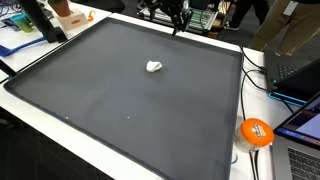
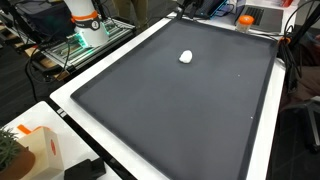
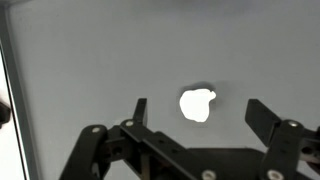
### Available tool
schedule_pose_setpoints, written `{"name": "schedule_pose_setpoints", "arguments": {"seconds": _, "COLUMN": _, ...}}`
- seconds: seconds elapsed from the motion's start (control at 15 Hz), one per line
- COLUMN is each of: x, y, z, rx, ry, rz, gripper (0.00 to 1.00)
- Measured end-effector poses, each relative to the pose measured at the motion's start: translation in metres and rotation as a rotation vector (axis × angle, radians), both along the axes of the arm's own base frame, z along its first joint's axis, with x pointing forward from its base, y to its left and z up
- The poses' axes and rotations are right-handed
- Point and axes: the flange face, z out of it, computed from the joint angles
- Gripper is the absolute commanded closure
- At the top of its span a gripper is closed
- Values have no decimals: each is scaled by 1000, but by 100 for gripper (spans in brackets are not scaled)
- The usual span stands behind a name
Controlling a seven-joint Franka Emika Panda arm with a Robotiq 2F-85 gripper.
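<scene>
Lump (image 1: 154, 67) plain white, unpatterned in both exterior views and wrist view; mat (image 1: 100, 110) dark grey, matte, few pale specks, black rim; tabletop (image 1: 200, 170) white strip along mat's edges; gripper (image 3: 197, 107) black, fingers (image 3: 140, 108) black; jar lid (image 1: 256, 132) bright orange with white markings, beside mat's edge; box (image 2: 42, 150) orange and white by tabletop corner; leaves (image 2: 8, 152) green beside box

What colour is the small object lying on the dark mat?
White. The small object shows best in the wrist view.
</scene>
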Motion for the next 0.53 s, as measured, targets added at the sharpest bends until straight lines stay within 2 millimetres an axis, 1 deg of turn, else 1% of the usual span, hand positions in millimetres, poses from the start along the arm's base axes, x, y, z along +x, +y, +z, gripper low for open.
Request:
{"name": "schedule_pose_setpoints", "arguments": {"seconds": 0.13, "x": 20, "y": -7, "z": 5, "rx": -2, "ry": 75, "rz": -33, "gripper": 0}}
{"name": "schedule_pose_setpoints", "arguments": {"seconds": 0.27, "x": 40, "y": -15, "z": 2, "rx": 34, "ry": 159, "rz": -23, "gripper": 0}}
{"name": "schedule_pose_setpoints", "arguments": {"seconds": 0.4, "x": 63, "y": -20, "z": -10, "rx": 108, "ry": 217, "rz": 3, "gripper": 0}}
{"name": "schedule_pose_setpoints", "arguments": {"seconds": 0.53, "x": 85, "y": -27, "z": -29, "rx": 189, "ry": 267, "rz": 14, "gripper": 0}}
